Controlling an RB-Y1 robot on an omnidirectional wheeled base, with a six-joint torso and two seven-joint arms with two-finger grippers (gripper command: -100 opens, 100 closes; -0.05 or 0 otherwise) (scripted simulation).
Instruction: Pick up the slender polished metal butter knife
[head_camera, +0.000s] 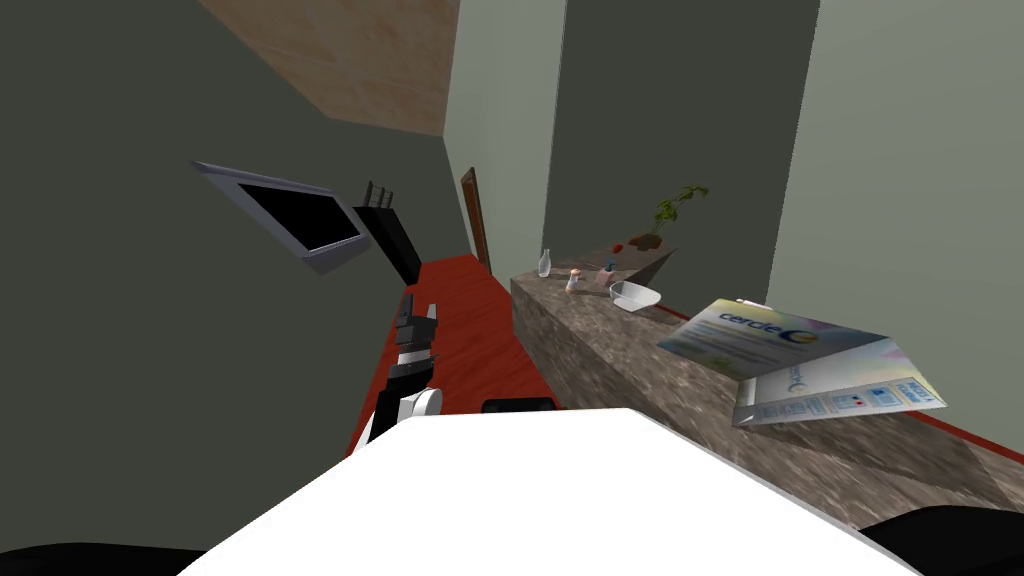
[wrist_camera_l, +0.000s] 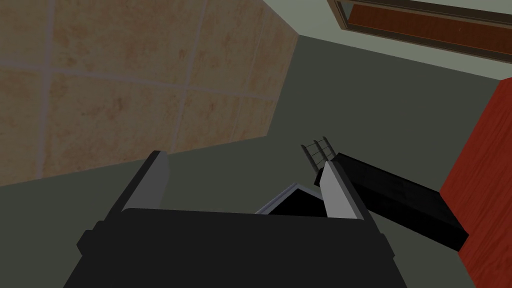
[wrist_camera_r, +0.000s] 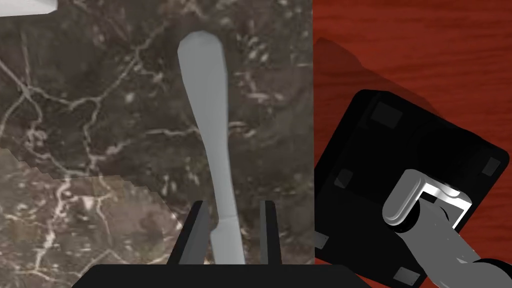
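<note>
A slim plain grey butter knife (wrist_camera_r: 210, 110) lies flat on the dark veined marble counter (wrist_camera_r: 100, 125), its rounded end pointing away from my hand. My right gripper (wrist_camera_r: 231, 202) hangs over the knife's other end, its fingers straddling it. The fingers are drawn in much narrower than fully open, but a thin gap shows on each side of the knife. The knife runs on under the gripper's dark body and is hidden there. My left gripper (wrist_camera_l: 243, 160) is open and holds nothing; in the head view the left gripper (head_camera: 415, 320) is raised beside a grey wall.
The counter (head_camera: 600, 340) runs along the right with a clear bowl (head_camera: 634, 296), a bottle (head_camera: 544, 264), small shakers, a plant (head_camera: 670, 215) and a printed box (head_camera: 800, 365). The counter's edge (wrist_camera_r: 312, 150) drops to a red floor (wrist_camera_r: 410, 50) just beside the knife.
</note>
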